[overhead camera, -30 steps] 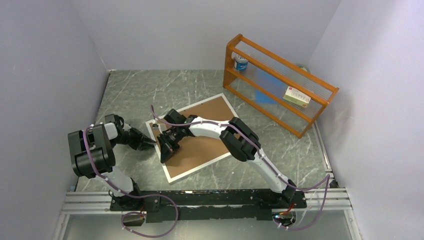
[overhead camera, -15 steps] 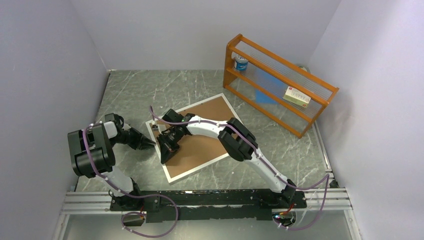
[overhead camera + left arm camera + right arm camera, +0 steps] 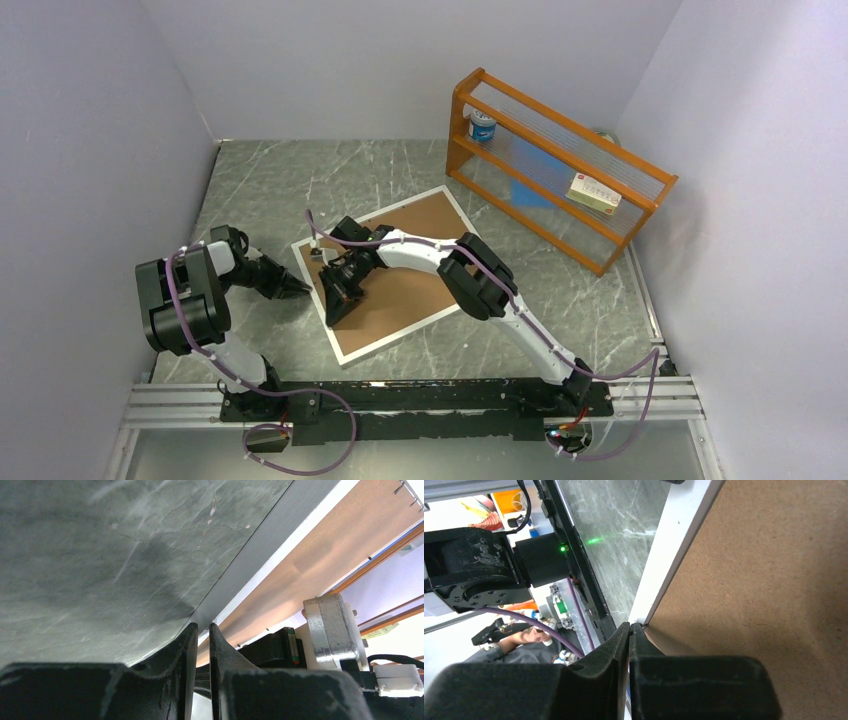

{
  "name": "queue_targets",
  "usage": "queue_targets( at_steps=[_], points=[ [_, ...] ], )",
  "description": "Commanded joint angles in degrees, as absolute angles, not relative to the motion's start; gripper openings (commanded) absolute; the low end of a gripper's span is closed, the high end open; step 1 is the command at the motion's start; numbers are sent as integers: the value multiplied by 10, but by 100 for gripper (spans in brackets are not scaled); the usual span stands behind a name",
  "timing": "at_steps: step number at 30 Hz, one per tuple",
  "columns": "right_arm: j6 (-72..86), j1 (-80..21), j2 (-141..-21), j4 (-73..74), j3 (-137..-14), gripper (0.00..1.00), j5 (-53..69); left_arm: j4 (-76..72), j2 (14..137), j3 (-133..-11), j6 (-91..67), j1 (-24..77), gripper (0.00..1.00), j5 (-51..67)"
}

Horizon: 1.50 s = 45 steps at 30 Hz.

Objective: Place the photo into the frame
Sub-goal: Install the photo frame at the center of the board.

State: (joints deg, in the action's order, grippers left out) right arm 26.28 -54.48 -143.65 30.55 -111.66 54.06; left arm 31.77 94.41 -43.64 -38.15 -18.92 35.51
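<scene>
The large white rectangular picture frame point(image 3: 671, 545) lies mid-desk point(image 3: 270, 180) around a brown backing board point(image 3: 400, 300), photo unseen, with the right gripper point(image 3: 630, 625), jaws closed and empty, on its left border's inner seam, and the left gripper point(image 3: 202, 626), jaws nearly closed and empty, just outside that border.

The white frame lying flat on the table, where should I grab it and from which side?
Probably the frame by its narrow left border, coming in low from the left: it lies flat, and the backing board fills its centre, leaving only the rim.
</scene>
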Motion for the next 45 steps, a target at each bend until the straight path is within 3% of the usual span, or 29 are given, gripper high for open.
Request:
queue_targets(
  at_steps=[1, 5, 11, 34, 37, 40, 45],
  points=[
    [243, -522, -1459, 350, -1093, 13, 390, 338, 961, -440, -359, -187, 19, 275],
    [231, -521, -1468, 381, -1098, 26, 349, 342, 964, -443, -354, -187, 18, 272],
    [222, -520, -1473, 408, -1097, 36, 304, 346, 963, -445, -353, -187, 18, 268],
    [208, -493, -1466, 408, -1050, 41, 267, 352, 963, -457, -344, -187, 17, 275],
    [212, -487, -1467, 384, -1032, 45, 285, 296, 949, -445, -345, -187, 25, 355],
    [213, -484, -1476, 378, -1027, 46, 288, 231, 921, -422, -359, -181, 46, 422],
    [215, -480, -1480, 367, -1021, 46, 293, 216, 902, -421, -348, -137, 67, 424]
  ],
)
